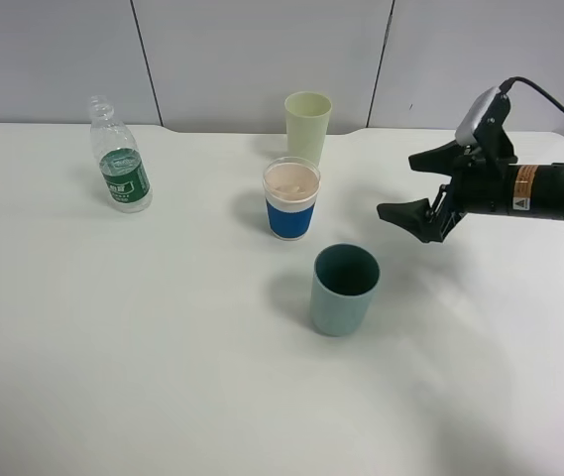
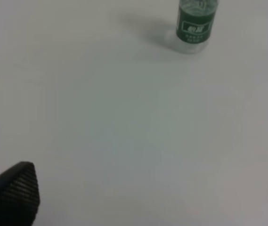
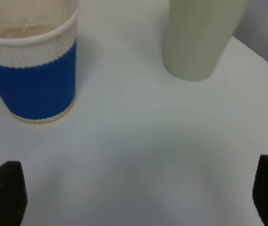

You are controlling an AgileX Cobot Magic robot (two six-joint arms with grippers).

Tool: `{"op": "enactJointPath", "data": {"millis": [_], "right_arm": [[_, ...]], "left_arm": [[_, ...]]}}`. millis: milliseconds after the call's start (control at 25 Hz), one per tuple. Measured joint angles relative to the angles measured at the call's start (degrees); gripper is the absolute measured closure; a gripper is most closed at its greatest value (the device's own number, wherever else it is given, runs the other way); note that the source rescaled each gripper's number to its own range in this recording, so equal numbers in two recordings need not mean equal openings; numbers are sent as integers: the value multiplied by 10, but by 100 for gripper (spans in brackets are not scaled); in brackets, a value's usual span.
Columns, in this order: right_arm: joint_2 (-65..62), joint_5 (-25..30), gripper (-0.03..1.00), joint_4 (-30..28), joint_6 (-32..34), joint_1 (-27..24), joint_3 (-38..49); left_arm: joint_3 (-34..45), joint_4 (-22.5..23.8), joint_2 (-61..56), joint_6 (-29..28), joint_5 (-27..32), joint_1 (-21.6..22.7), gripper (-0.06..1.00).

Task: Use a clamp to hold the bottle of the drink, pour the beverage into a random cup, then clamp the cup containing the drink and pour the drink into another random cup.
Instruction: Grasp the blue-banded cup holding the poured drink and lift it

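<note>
White table, grey panel wall behind. Bottle: upright, far left. Blue-sleeved cup: centre. Teal tumbler: near, in front of it. Yellow-green cup: behind. Right clamp: spread, empty, beside the cups. Left gripper: spread, empty.

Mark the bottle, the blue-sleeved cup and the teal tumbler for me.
bottle (image 1: pixel 124 178): exterior high view, on its green label.
blue-sleeved cup (image 1: pixel 290 218): exterior high view, on the blue sleeve.
teal tumbler (image 1: pixel 338 305): exterior high view, on its outer wall.
</note>
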Motion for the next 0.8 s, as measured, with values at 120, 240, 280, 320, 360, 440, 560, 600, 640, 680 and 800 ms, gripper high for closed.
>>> {"op": "enactJointPath", "data": {"millis": [120,240,280,320,360,440,560,600,640,680,800], "right_arm": [[25,-16,8,-34,39,0,-25],[47,-45,8,-56,58,1,-46],[53,-53,8,-58,60,3,-53],[58,-56,8,-59,60,5,-59],[62,-59,8,-62,60,9,-67],[74,-59,8,-70,63,19,-85],[95,-58,8,-97,75,44,-123],[103,-58,8,-107,84,53,-135],[109,-58,8,-116,94,63,-149],[117,-58,8,-125,102,74,-161],[140,-58,8,-137,126,99,-196]], "left_arm": [[0,0,0,0,0,0,-6],[0,0,0,0,0,0,-6],[0,0,0,0,0,0,-6],[0,0,0,0,0,0,-6],[0,0,0,0,0,0,-6],[0,0,0,0,0,0,-6],[0,0,0,0,0,0,-6],[0,0,0,0,0,0,-6],[0,0,0,0,0,0,-6],[0,0,0,0,0,0,-6],[0,0,0,0,0,0,-6]]}}
